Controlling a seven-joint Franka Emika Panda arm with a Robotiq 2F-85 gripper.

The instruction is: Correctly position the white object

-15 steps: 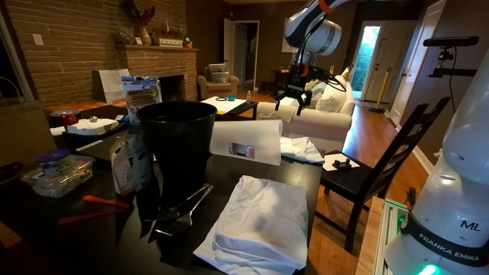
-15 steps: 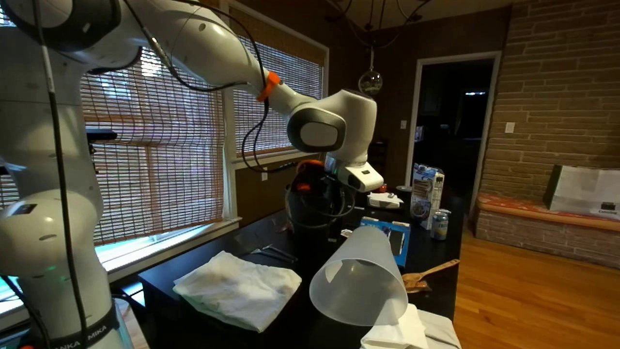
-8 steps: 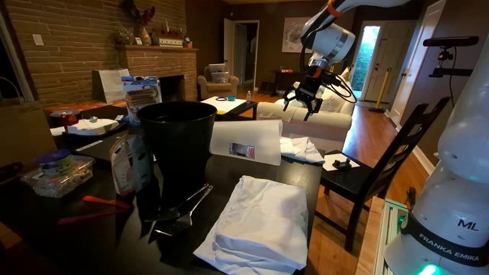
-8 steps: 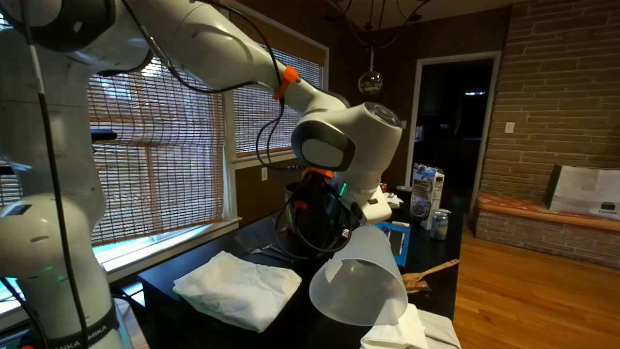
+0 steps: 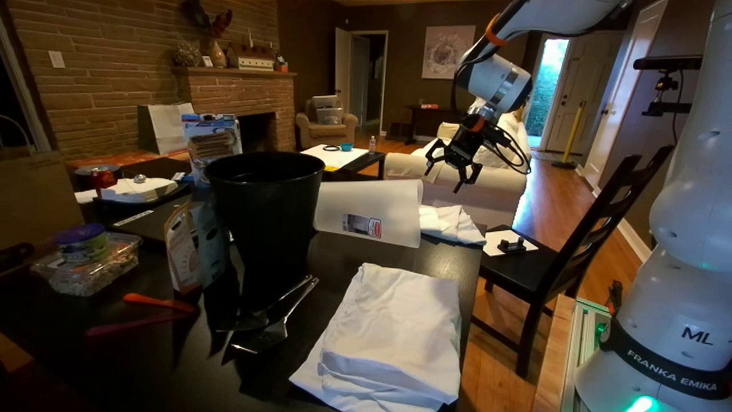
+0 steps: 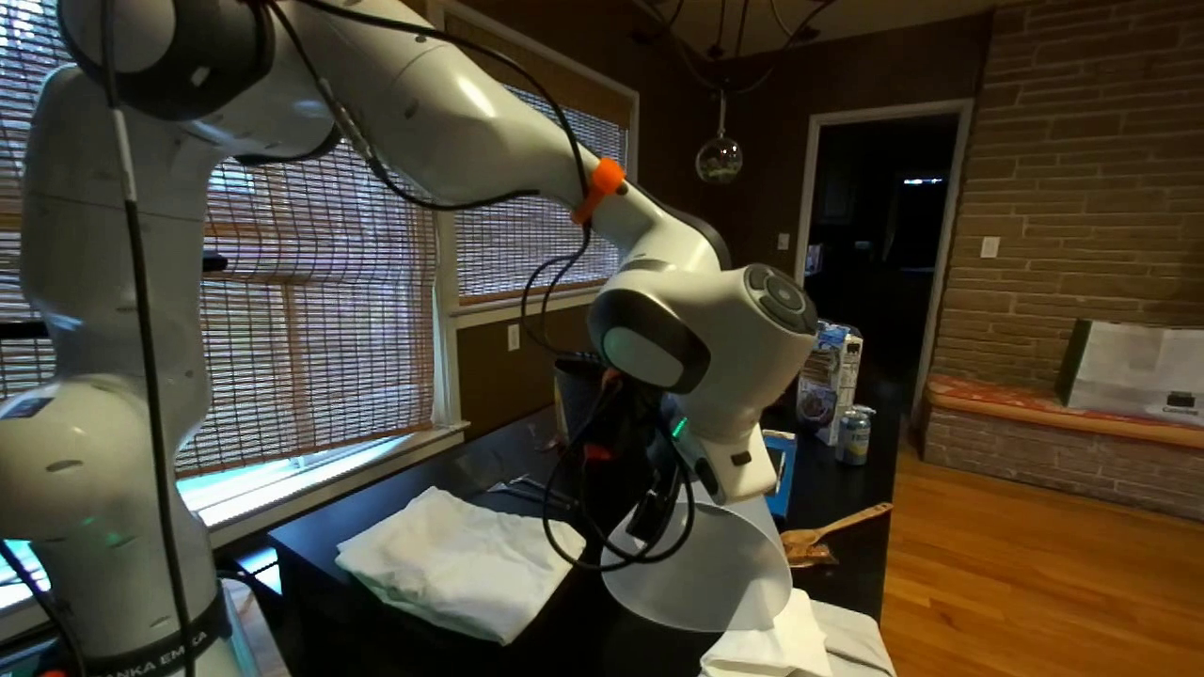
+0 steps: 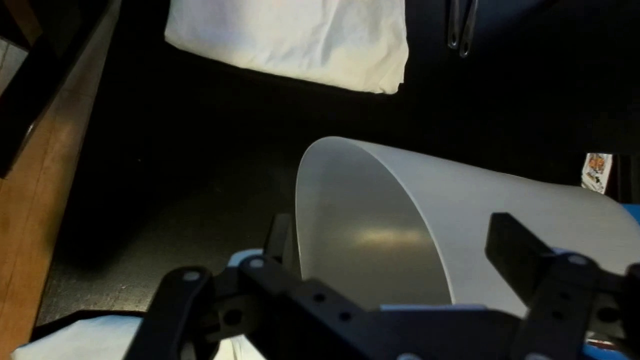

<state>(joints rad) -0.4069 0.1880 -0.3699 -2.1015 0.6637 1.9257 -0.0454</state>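
Observation:
The white bin (image 5: 369, 200) lies on its side on the dark table, next to the upright black bin (image 5: 263, 223). Its open rim faces the viewer in an exterior view (image 6: 724, 583), where the arm covers much of its upper part. My gripper (image 5: 445, 178) is open and empty, tilted, above the table near the rim end of the white bin. In the wrist view, the open fingers (image 7: 390, 225) appear on either side of the near rim edge of the white bin (image 7: 465, 185); they look apart from it. The bin's lower part is hidden behind the gripper there.
A folded white cloth (image 5: 394, 337) lies near the table's edge, beside metal utensils (image 5: 280, 323). Another cloth (image 5: 452, 223) lies by the white bin's rim. A wooden utensil (image 6: 837, 527), a can (image 6: 854, 437) and a carton (image 6: 828, 381) stand or lie beyond. A chair (image 5: 532, 280) is beside the table.
The gripper has moved lower near the white bin's rim end, and is more tilted. It stays open. The white bin has not moved.

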